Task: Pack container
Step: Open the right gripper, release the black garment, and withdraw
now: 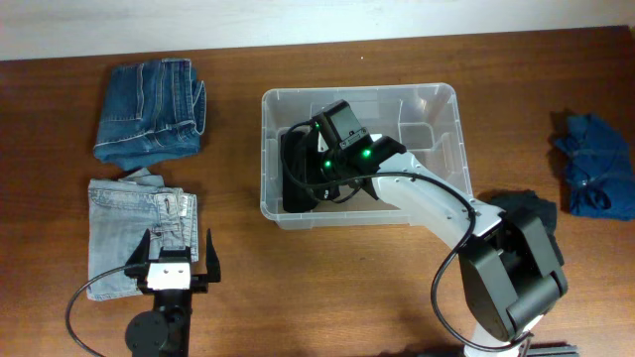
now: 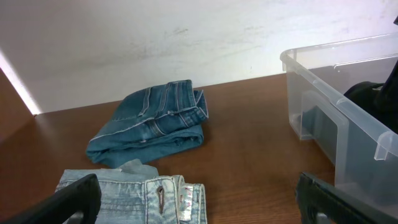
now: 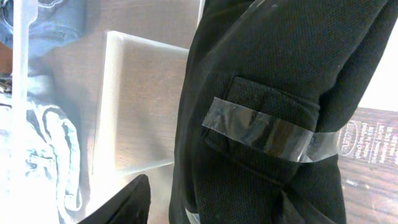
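**Jeans at left, container at centre, right arm reaching in**

Denim at far left of wooden table (image 1: 298, 297): dark blue jeans (image 1: 149, 109), folded, lying flat. Nearer, just beside them, light blue jeans (image 1: 134, 233), also folded. Over near right part of the light pair, left gripper (image 1: 178, 245), fingers (image 2: 74, 199) spread wide and released, nothing between them.

Centre: container (image 1: 359, 92), clear, open-topped, upright on the wood, well apart from both pairs of jeans. Holds black garment (image 1: 296, 169) against its left wall. Down inside it, right gripper (image 1: 319, 185), at the garment, with arm crossing the near rim from the right. Seen from right wrist: black garment across most of the view, one dark finger (image 3: 127, 202) beside it at lower left, second finger's dark tip only faintly visible against the cloth. Gripper half open and still opening, not clenched on the garment.

Right of container, near the arm's base: dark cloth heap (image 1: 526, 203). Further right, by the table edge: blue cloth (image 1: 595, 164), crumpled.
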